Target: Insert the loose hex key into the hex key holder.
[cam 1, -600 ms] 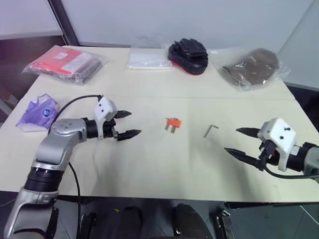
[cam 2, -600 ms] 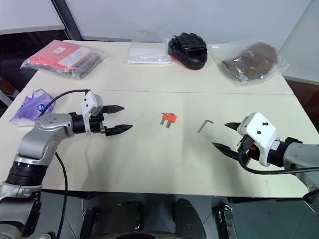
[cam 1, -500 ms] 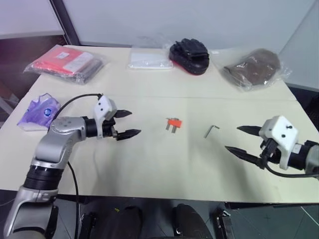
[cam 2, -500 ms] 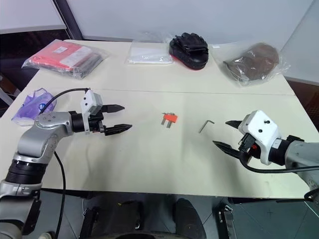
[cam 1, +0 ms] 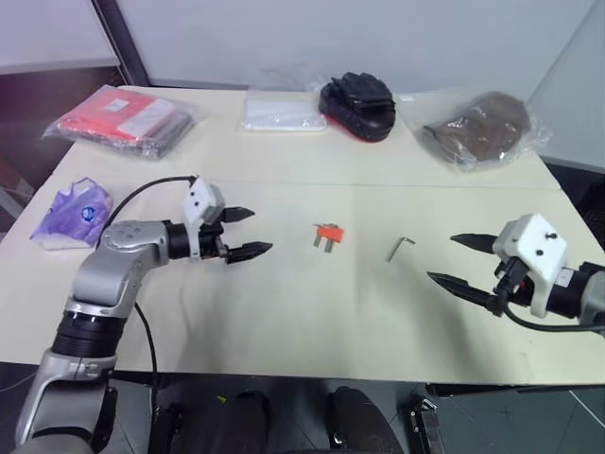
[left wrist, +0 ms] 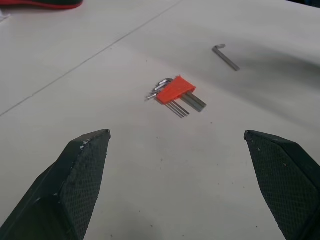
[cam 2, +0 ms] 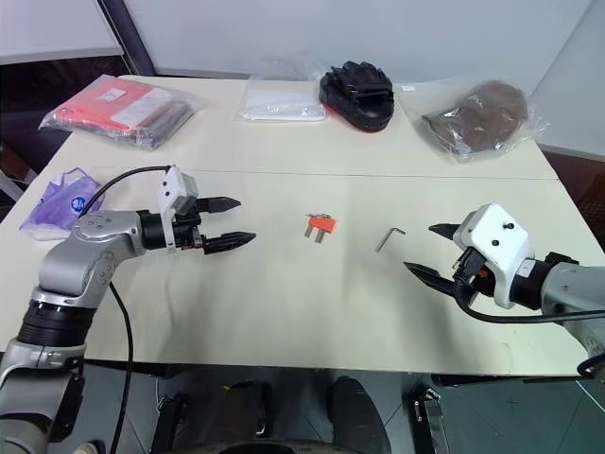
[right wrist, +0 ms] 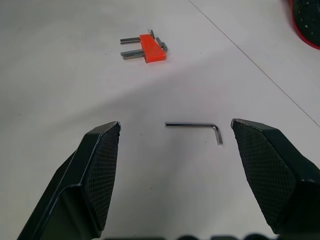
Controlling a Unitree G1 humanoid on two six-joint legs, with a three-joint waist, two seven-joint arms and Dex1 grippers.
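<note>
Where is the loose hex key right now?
In the head views the loose hex key lies flat on the table, right of centre, between the hex key holder and the open right hand, and nothing touches it.

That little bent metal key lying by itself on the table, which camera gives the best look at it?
The right wrist view: the loose hex key lies large between that claw's open fingers, its L shape plain. The left wrist view shows it farther off, beyond the orange holder. Both eye views show it as a thin sliver on the table.
</note>
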